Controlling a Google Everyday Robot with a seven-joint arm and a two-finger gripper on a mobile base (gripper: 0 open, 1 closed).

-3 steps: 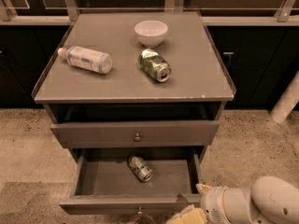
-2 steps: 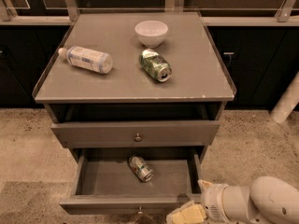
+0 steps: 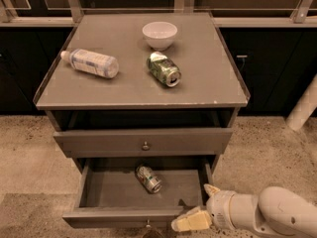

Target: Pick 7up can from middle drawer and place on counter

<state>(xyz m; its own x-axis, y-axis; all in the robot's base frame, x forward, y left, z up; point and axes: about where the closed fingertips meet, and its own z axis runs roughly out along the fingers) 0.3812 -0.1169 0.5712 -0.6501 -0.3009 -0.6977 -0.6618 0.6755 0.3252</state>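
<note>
The 7up can (image 3: 148, 178) lies on its side on the floor of the open middle drawer (image 3: 104, 190), towards the back centre. My gripper (image 3: 201, 206) is at the drawer's front right corner, to the right of the can and apart from it. Its two pale fingers (image 3: 190, 222) are spread and hold nothing. The counter (image 3: 208, 83) is the grey cabinet top above. The drawer's knob (image 3: 147, 225) shows at the bottom edge of the camera view.
On the counter lie a dented green can (image 3: 164, 69), a plastic bottle (image 3: 91, 62) on its side and a white bowl (image 3: 159, 34). The upper drawer (image 3: 145, 143) is closed. Dark cabinets stand behind, and a white post (image 3: 303, 108) stands at the right.
My gripper has moved slightly to the left, closer to the drawer's front right corner. The cans, bottle and bowl have not moved.
</note>
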